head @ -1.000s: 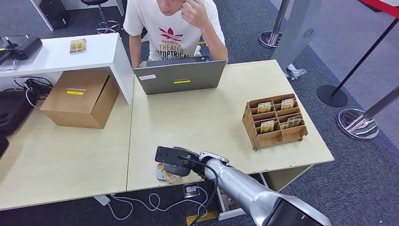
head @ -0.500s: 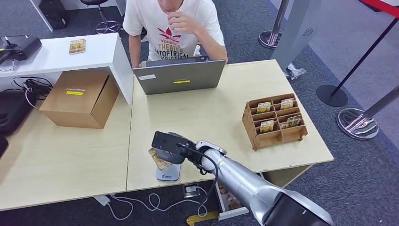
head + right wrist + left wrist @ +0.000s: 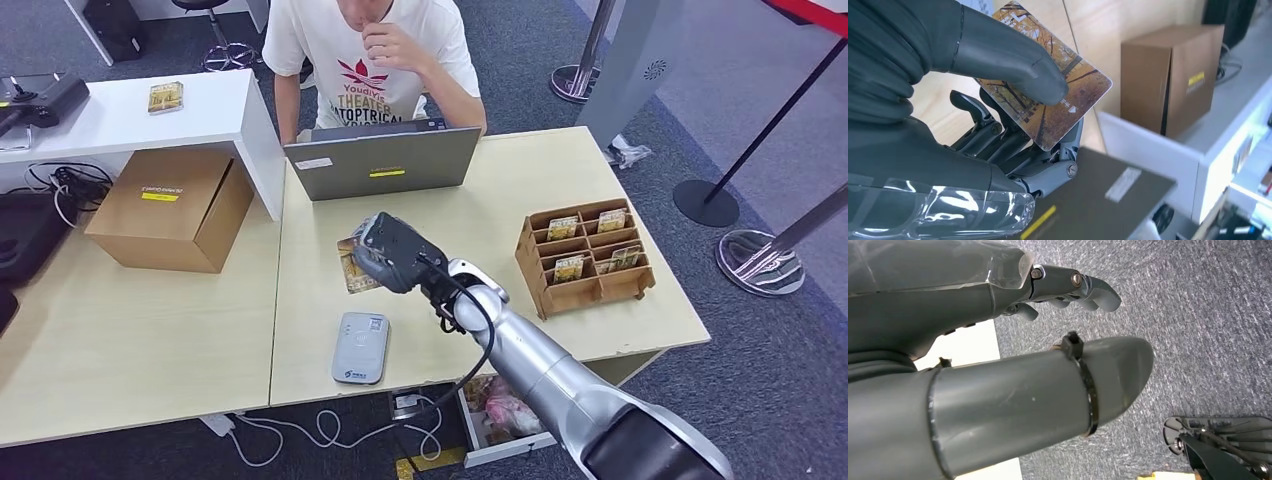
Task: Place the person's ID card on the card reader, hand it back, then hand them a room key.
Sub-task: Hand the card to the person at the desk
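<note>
Hotel-style reception desk [image 3: 180, 330], key-card rack [image 3: 584, 256], queue barrier posts [image 3: 762, 255], laptop [image 3: 381, 160], grey carpet [image 3: 760, 370]

High head view; close, perhaps inverted, wrist views.

Bright even indoor light, soft faint shadows, head view sharp, glare on plastic wrist cover, close thumb blurred

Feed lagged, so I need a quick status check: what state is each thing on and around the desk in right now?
right hand: raised above the desk, pinching the ID card.
ID card: held between thumb and fingers.
card reader: flat on desk, nothing on it.
laptop: open, facing the person.
key rack: upright, cards in several slots.
cardboard box: closed.
left hand: holding nothing, hanging over the carpet.
</note>
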